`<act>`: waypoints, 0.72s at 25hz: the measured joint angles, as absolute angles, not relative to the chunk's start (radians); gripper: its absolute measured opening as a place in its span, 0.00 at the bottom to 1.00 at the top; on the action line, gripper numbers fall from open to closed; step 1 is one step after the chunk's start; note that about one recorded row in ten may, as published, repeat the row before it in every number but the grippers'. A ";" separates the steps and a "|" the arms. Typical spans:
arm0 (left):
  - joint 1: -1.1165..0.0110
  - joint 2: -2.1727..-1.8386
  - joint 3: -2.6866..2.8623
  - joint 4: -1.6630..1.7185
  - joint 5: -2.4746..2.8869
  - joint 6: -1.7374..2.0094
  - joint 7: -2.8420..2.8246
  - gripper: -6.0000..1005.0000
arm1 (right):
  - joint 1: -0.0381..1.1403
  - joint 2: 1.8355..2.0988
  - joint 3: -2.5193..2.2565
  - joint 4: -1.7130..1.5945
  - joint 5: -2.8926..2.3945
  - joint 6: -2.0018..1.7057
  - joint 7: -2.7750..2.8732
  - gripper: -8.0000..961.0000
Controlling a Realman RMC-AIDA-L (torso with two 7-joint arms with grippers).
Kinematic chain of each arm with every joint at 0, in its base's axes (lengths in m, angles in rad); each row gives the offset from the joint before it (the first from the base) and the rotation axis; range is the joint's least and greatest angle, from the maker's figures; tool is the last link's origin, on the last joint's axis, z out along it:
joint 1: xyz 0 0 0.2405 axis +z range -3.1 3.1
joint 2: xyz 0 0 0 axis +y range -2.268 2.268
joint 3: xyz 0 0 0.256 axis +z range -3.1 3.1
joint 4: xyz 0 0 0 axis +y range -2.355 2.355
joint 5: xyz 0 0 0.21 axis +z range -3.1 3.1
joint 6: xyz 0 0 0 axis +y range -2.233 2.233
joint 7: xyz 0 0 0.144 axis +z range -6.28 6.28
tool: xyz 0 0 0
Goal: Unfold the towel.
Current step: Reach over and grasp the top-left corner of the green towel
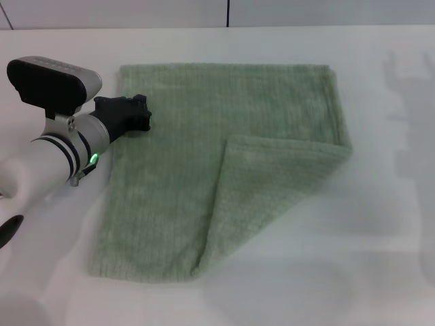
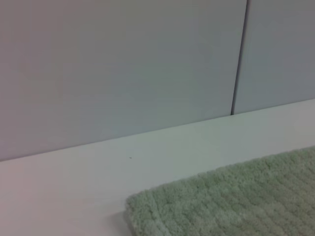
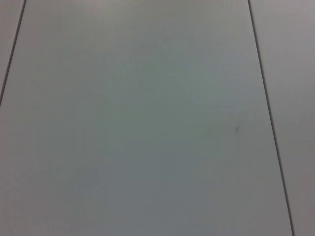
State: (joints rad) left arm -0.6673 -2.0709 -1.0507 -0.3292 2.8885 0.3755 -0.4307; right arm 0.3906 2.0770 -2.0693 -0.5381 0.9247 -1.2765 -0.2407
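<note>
The pale sage-green towel point(image 1: 170, 176) lies flat on the white table point(image 1: 387, 231). Its near right corner is folded over onto the cloth as a triangular flap point(image 1: 272, 183). My left gripper point(image 1: 139, 114) is black and sits at the towel's left edge near the far left corner, low over the cloth. The left wrist view shows a corner of the towel point(image 2: 226, 201) on the table, with the wall behind. My right gripper is out of view, and the right wrist view shows only grey panels.
The grey panelled wall point(image 1: 224, 12) runs along the table's far edge. A faint shadow point(image 1: 408, 102) falls on the table to the right of the towel. Bare table surface surrounds the towel on all sides.
</note>
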 joint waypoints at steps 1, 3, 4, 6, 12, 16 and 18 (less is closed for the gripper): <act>-0.667 -2.071 -1.051 -0.329 2.888 0.375 -0.431 0.00 | 0.391 2.077 -2.069 -0.539 0.925 -1.273 -0.241 0.68; -0.665 -2.071 -1.050 -0.332 2.888 0.372 -0.428 0.00 | 0.391 2.077 -2.069 -0.542 0.925 -1.267 -0.241 0.68; -0.665 -2.071 -1.050 -0.332 2.888 0.372 -0.428 0.00 | 0.391 2.077 -2.069 -0.547 0.925 -1.258 -0.241 0.68; -0.663 -2.071 -1.049 -0.334 2.888 0.371 -0.427 0.00 | 0.391 2.077 -2.068 -0.568 0.925 -1.221 -0.241 0.68; -0.660 -2.071 -1.049 -0.336 2.888 0.371 -0.426 0.00 | 0.368 2.059 -2.033 -0.774 0.890 -0.894 -0.248 0.68; -0.660 -2.071 -1.049 -0.337 2.889 0.371 -0.426 0.00 | 0.350 2.053 -1.921 -0.979 0.785 -0.512 -0.249 0.68; -0.660 -2.071 -1.049 -0.337 2.888 0.371 -0.426 0.00 | 0.350 2.058 -1.854 -1.075 0.742 -0.302 -0.249 0.68</act>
